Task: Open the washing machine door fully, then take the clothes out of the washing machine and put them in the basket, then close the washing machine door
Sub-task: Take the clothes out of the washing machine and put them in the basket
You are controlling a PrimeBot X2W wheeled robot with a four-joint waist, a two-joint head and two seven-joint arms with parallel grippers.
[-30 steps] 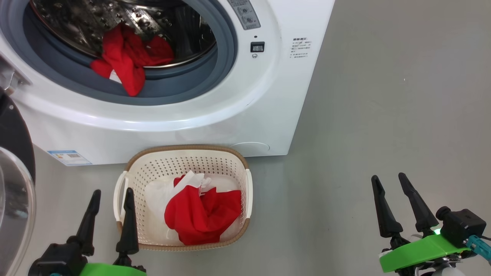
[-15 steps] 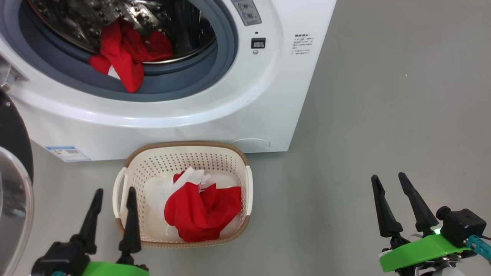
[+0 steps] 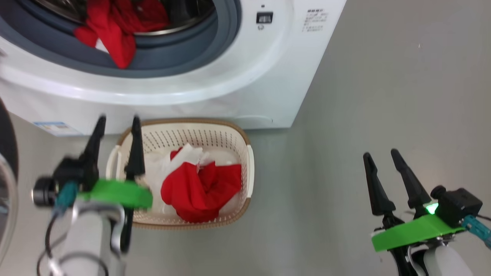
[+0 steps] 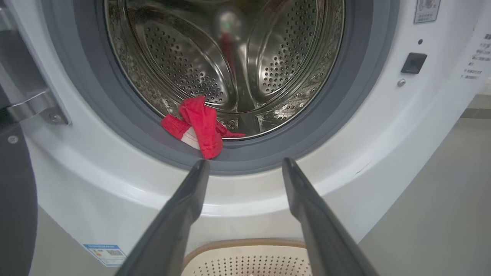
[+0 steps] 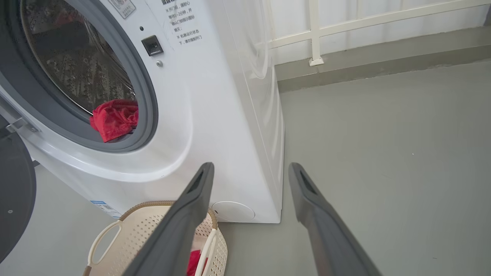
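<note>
1. Right of the basket (image 3: 215, 138) and well apart from it, nearest the camera, the right gripper (image 3: 380, 154) hovers over bare grey floor (image 3: 364, 96). Its two dark fingers are spread apart with nothing between them.
2. Over the basket's left edge hangs the left gripper (image 3: 118, 119), blurred in the head view. Its fingers also stand wide apart and empty, tips pointing past the basket's back rim toward the washing machine (image 3: 230, 88).
3. Inside the basket lie clothes (image 3: 199, 191): a bright red bundle toward the front, with white parts behind it and to its left, covering much of the bottom.
4. Left of the basket, at the picture's edge, the washing machine door (image 5: 15, 195) stands swung open, showing part of its black rim.
5. Just behind the basket rises the machine's white front. I cannot tell whether the basket's back rim touches it. A small blue label (image 3: 51, 126) sits low on that front, left of the basket.
6. Above and behind the basket, the grey gasket (image 4: 360, 84) rings the open mouth. A red garment (image 4: 199, 126) with a white patch hangs from the drum's lip onto the gasket, at the lower left of the opening.
7. Deeper behind that, the perforated steel drum (image 4: 184, 65) shines.
8. Farthest from the basket, beyond the machine's right side, a white railing (image 5: 314, 30) runs along a wall in the right wrist view.
</note>
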